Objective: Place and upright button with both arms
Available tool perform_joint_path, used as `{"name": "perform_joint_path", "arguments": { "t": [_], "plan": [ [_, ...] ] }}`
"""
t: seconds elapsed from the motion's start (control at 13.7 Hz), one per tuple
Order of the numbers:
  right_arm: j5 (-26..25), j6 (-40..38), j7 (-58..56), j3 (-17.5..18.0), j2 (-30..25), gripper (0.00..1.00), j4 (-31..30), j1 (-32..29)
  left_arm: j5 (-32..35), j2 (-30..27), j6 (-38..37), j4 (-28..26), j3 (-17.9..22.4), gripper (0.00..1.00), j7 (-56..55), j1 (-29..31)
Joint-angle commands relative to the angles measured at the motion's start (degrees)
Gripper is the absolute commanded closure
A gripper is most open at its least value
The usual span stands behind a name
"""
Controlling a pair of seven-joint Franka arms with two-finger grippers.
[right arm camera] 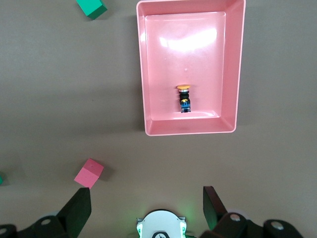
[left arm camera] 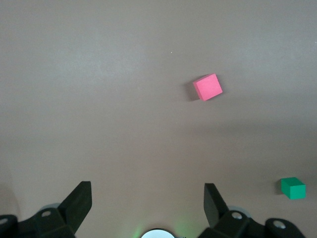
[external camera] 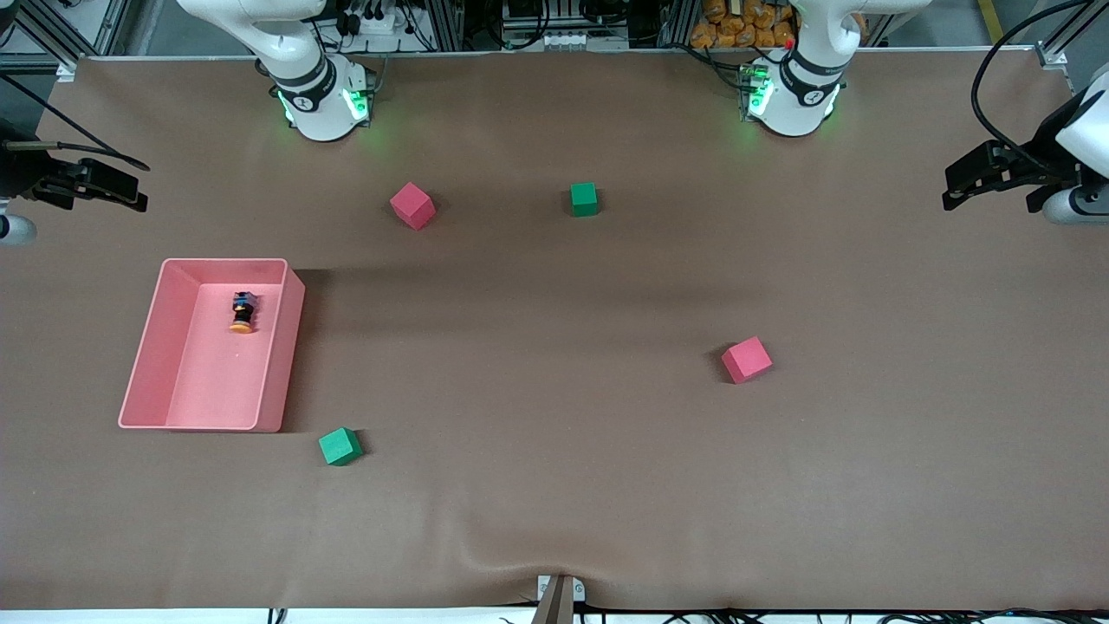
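The button (external camera: 241,313), with an orange cap and a dark body, lies on its side in the pink bin (external camera: 147,347), cap toward the front camera. It also shows in the right wrist view (right arm camera: 184,98), inside the bin (right arm camera: 141,74). My right gripper (external camera: 139,186) is open and empty, held high past the bin at the right arm's end of the table; its own view (right arm camera: 147,201) shows the jaws wide apart. My left gripper (external camera: 953,186) is open and empty, held high at the left arm's end; its own view (left arm camera: 147,198) shows bare table between the jaws.
A red cube (external camera: 411,205) and a green cube (external camera: 584,199) lie near the arm bases. Another red cube (external camera: 746,360) lies toward the left arm's end. A green cube (external camera: 339,446) sits beside the bin's nearer corner.
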Motion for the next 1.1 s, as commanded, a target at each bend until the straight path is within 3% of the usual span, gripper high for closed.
{"name": "perform_joint_path", "arguments": {
  "t": [0.0, 0.29, 1.02],
  "plan": [
    [-1.0, 0.2, 0.4, 0.3, -0.4, 0.0, -1.2, -0.3, -0.1, 0.5, -0.1, 1.1, -0.1, 0.0, 0.4, 0.3],
    [-1.0, 1.4, 0.3, 0.2, -0.5, 0.0, -3.4, -1.0, -0.1, 0.5, -0.1, 1.1, -0.1, 0.0, 0.4, 0.3],
    [-0.9, 25.2, -0.4, 0.1, -1.2, 0.0, -27.8, -3.6, -0.2, 0.4, -0.1, 1.1, -0.1, 0.0, 0.4, 0.3]
  ]
}}
